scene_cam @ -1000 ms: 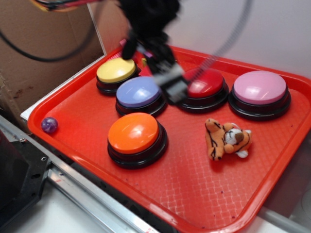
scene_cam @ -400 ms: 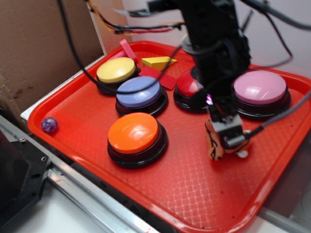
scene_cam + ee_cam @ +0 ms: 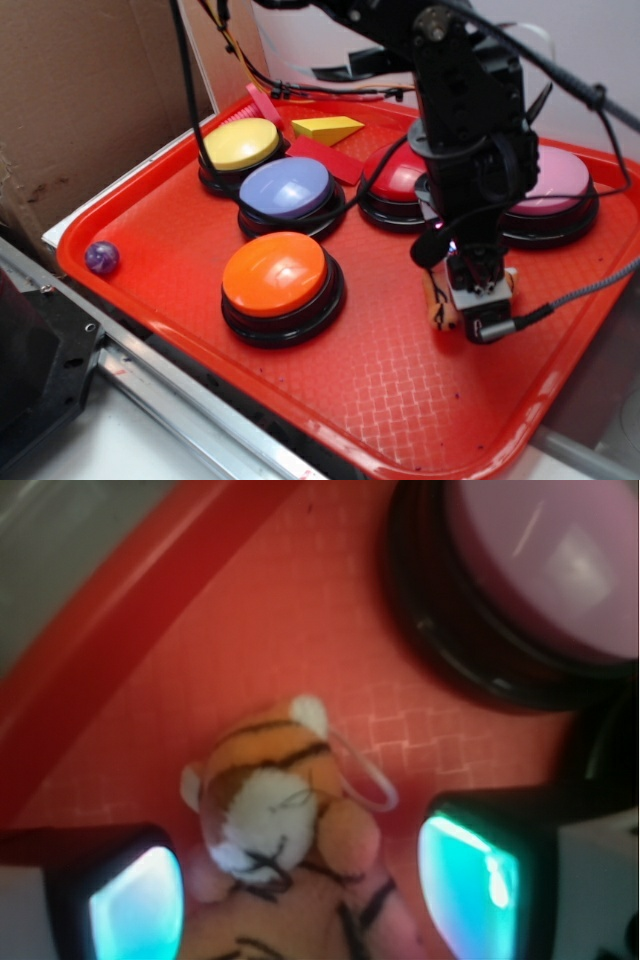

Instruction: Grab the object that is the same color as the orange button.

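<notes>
Lowered since a moment ago, the hand now straddles the plush tiger, fingers spread either side of its body, unclosed.

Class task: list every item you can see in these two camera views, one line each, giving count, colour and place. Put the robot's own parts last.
tray: 1, red, under everything.
dome buttons: 5; yellow back left, lilac in front of it, orange button nearest the camera, red centre back, pink back right.
plush tiger: 1, orange with dark stripes, on the tray near the pink button.
wedge block: 1, yellow, back of tray.
flat pieces: red and pink, beside the wedge.
ball: 1, purple, left tray edge.
cardboard: brown, left.
gripper: 1, black, open, fingers either side of the tiger.
</notes>
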Robot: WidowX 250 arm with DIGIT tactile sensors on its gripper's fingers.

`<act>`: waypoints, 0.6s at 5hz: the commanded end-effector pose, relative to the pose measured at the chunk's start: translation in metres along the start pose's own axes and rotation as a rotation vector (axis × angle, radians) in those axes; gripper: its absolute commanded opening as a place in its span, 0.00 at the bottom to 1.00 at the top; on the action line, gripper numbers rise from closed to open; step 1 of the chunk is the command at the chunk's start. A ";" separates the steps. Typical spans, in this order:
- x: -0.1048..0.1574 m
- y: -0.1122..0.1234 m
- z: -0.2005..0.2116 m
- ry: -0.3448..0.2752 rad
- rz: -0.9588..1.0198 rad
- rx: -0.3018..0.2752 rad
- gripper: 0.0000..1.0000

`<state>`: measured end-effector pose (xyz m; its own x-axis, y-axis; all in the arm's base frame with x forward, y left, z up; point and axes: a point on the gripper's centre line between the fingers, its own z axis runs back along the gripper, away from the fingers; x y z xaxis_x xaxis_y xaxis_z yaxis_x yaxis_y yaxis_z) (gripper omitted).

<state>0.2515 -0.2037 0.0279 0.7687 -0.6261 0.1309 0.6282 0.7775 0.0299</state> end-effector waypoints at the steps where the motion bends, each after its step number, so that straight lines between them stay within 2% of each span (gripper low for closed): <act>1: 0.013 -0.013 0.004 0.014 0.020 0.050 0.00; 2: 0.014 -0.013 0.010 0.054 0.050 0.065 0.00; 3: 0.008 -0.002 0.021 0.082 0.137 0.050 0.00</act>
<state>0.2461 -0.2009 0.0255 0.8492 -0.5272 -0.0300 0.5279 0.8462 0.0728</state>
